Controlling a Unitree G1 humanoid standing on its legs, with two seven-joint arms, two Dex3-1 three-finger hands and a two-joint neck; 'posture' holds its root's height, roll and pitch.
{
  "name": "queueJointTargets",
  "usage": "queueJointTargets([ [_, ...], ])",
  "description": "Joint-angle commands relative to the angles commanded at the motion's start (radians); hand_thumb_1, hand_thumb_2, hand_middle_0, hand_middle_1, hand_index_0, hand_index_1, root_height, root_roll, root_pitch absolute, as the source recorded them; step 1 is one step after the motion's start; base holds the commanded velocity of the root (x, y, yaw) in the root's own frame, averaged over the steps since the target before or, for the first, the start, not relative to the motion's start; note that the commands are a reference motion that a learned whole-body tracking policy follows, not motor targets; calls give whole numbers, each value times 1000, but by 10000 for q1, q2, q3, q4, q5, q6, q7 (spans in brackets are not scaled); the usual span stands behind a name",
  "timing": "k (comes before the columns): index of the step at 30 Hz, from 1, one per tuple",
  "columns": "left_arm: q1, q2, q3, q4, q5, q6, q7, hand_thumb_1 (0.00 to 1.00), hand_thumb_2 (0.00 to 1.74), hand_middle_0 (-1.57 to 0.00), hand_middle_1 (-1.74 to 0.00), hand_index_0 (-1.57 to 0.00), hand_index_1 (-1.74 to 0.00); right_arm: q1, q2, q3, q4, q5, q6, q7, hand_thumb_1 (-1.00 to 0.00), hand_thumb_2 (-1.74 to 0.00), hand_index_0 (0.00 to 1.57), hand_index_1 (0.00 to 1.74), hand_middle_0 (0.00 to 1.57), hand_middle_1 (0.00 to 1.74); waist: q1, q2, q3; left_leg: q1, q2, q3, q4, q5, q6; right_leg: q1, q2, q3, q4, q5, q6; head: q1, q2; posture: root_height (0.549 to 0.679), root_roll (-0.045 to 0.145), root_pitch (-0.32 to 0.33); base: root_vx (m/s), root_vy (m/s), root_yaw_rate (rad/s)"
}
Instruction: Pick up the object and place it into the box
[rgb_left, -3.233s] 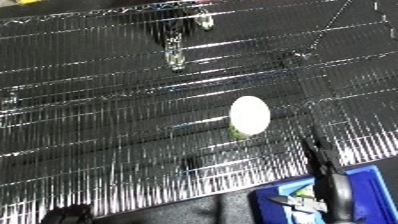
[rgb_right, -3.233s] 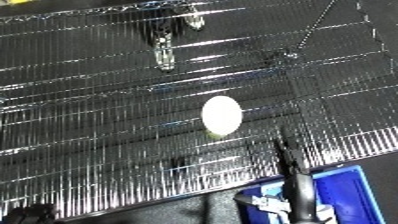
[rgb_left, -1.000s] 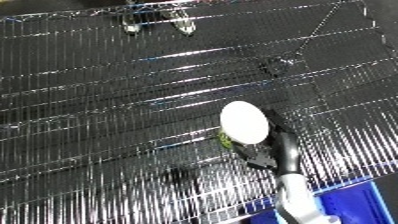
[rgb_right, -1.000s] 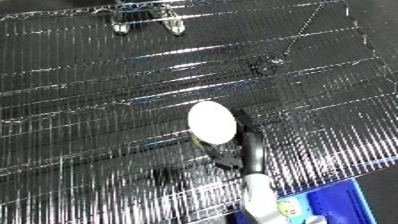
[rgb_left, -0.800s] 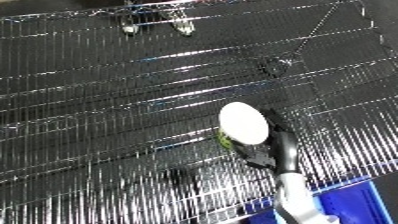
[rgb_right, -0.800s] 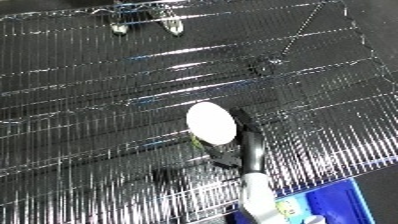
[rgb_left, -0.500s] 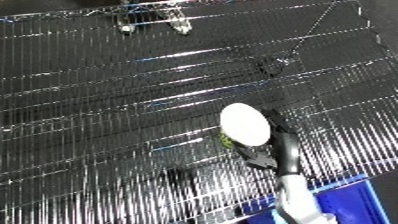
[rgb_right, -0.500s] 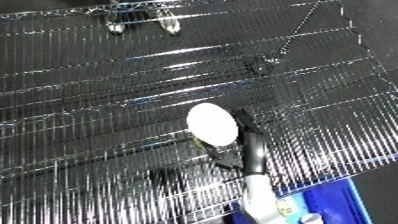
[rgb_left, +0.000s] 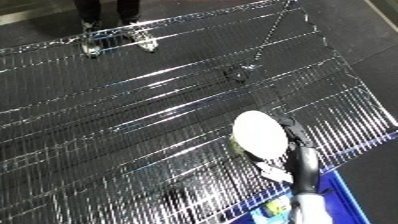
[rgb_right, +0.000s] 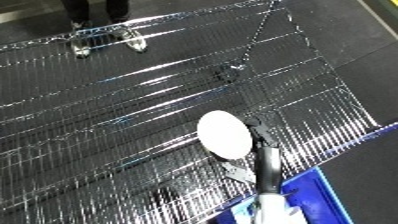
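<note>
The white oval object (rgb_left: 258, 135) is held in the right hand above the wire-mesh counter (rgb_left: 133, 115), near its right edge, with its long axis running up and down the view, leaning slightly left at the top. The right hand (rgb_left: 282, 150) is reaching up from the lower edge and curling around the object's lower right side. The blue bin (rgb_right: 311, 197) is sitting below the counter's corner.

Twin head-mounted eyes, both angled down over the same wire table (rgb_left: 133, 125).
</note>
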Motion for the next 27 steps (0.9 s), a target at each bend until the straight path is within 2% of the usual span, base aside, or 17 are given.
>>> queueJointTargets([
  [4, 136, -203, 58, 77, -57, -196, -79, 1000, 1740, -1570, -1740, -1570, -1740, 659, -76, -488, -275, 385, -276, -46, -850, -1479, 1334, 1479, 1334, 1479, -373, 115, 0, 444, 92, 258, -222, -9, -32, 273, -46, 196, -261, 39, 29, 746, 66, 653, 63, 10, -29, 143, -255],
  [9, 343, -539, -4, 97, -194, -516, -114, 1000, 1740, -1570, -1740, -1570, -1740, 1742, -107, -1151, -333, 1093, -640, 47, -850, -1479, 1334, 1479, 1334, 1479, -965, 362, 0, 986, 210, 646, -418, -49, -63, 523, -132, 483, -442, 28, 55, 1438, 65, 655, 72, -7, -6, 178, -249],
  [15, 459, -793, -106, 233, -323, -861, -99, 1000, 1740, -1570, -1740, -1570, -1740, 2854, -127, -1935, -23, 2289, -1426, 330, -850, -1479, 1334, 1479, 1334, 1479, -1635, 661, 0, 1533, 237, 1086, -601, -128, -56, 734, -198, 763, -658, 46, 110, 2272, 205, 656, 80, -20, -13, 141, -202],
  [19, 554, -885, -97, 430, -381, -1056, -256, 1000, 1740, -1570, -1740, -1570, -1740, 3378, -119, -2484, 278, 2856, -1864, 565, -850, -1479, 1334, 1479, 1334, 1479, -2024, 814, 0, 1873, 239, 1328, -750, -174, -58, 891, -232, 916, -916, 127, 176, 2537, 245, 658, 83, -26, -16, 89, -183],
  [23, 602, -1018, -81, 596, -350, -1169, -437, 1000, 1740, -1570, -1740, -1570, -1740, 3777, -67, -2863, 746, 3354, -2198, 888, -850, -1479, 1334, 1479, 1334, 1479, -2347, 933, -52, 2184, 237, 1531, -928, -206, -55, 1042, -264, 1052, -1299, 289, 264, 2835, 148, 660, 85, -28, -6, 61, -174],
  [27, 526, -1133, -172, 753, -370, -1288, -472, 1000, 1740, -1570, -1740, -1570, -1740, 3967, -116, -3100, 1301, 3848, -2416, 1334, -650, -1131, 1020, 1131, 1020, 1131, -2606, 1042, -130, 2388, 234, 1716, -1044, -251, -55, 1123, -283, 1184, -1632, 441, 353, 2869, 14, 662, 87, -27, -1, 49, -178],
])
